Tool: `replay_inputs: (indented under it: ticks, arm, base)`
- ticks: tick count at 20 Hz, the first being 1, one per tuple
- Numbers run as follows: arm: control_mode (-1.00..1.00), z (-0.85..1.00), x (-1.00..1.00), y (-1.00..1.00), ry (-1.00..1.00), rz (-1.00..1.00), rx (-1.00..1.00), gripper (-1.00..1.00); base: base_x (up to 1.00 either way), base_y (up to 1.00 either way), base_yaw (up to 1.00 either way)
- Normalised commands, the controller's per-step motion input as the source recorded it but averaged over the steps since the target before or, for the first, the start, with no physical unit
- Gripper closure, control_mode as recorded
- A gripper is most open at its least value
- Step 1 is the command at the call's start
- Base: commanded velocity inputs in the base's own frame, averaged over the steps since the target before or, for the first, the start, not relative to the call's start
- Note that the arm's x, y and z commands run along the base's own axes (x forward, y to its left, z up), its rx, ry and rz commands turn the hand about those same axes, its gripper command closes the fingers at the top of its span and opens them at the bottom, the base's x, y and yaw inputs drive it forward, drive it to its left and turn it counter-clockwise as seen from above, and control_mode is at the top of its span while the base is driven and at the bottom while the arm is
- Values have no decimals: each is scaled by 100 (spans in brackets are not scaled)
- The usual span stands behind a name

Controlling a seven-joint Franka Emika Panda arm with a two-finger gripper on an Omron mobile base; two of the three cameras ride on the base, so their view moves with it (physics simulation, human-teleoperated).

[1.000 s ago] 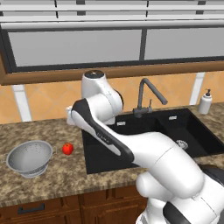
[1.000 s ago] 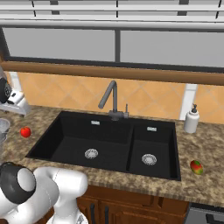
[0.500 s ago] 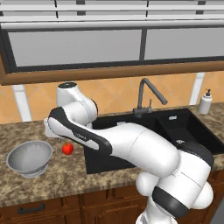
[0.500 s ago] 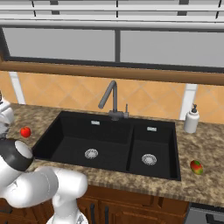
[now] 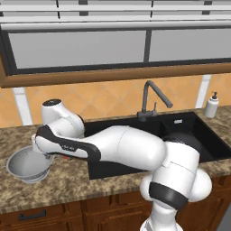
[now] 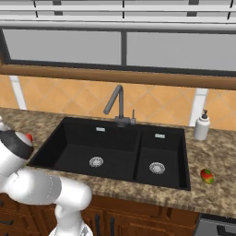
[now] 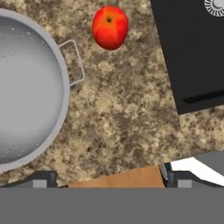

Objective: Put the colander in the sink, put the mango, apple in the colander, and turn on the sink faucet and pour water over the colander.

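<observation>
The silver colander [image 7: 26,87] stands on the granite counter, filling the left of the hand view, with one wire handle [image 7: 72,61] turned toward the red apple [image 7: 110,27]. My gripper [image 7: 107,180] hangs open above the bare counter between the colander and the black sink [image 7: 192,48], holding nothing. From the left base view, the colander [image 5: 25,166] sits at the far left, with my hand low over its right rim. The mango [image 6: 207,176] lies on the counter right of the sink [image 6: 110,147]. No water runs from the faucet [image 6: 117,103]. A sliver of the apple [image 6: 29,137] peeks past my arm.
A white soap dispenser [image 6: 201,126] stands at the sink's back right corner. The counter's front edge [image 7: 118,177] runs close beneath the fingertips. My arm stretches across the left sink basin [image 5: 135,131] toward the colander.
My arm has swung left and down, from above the sink's left edge to low over the counter beside the colander. The jaws stayed open. The apple and colander have not moved.
</observation>
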Motion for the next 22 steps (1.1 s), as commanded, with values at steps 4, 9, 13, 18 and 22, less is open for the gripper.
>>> replay_inputs:
  ticks: [4,9,13,18,22]
  arm:
    - [-100,-35,0,28,0,-1,0,-100]
    - [-100,-31,0,29,0,-3,0,-100]
    - [-100,-21,7,16,0,-7,0,-100]
    - [-100,-23,24,2,0,-13,0,-100]
    - [-100,-22,31,9,-1,-11,0,-100]
  base:
    - [0,0,0]
    - [0,0,0]
    - [0,0,0]
    - [0,0,0]
    - [0,0,0]
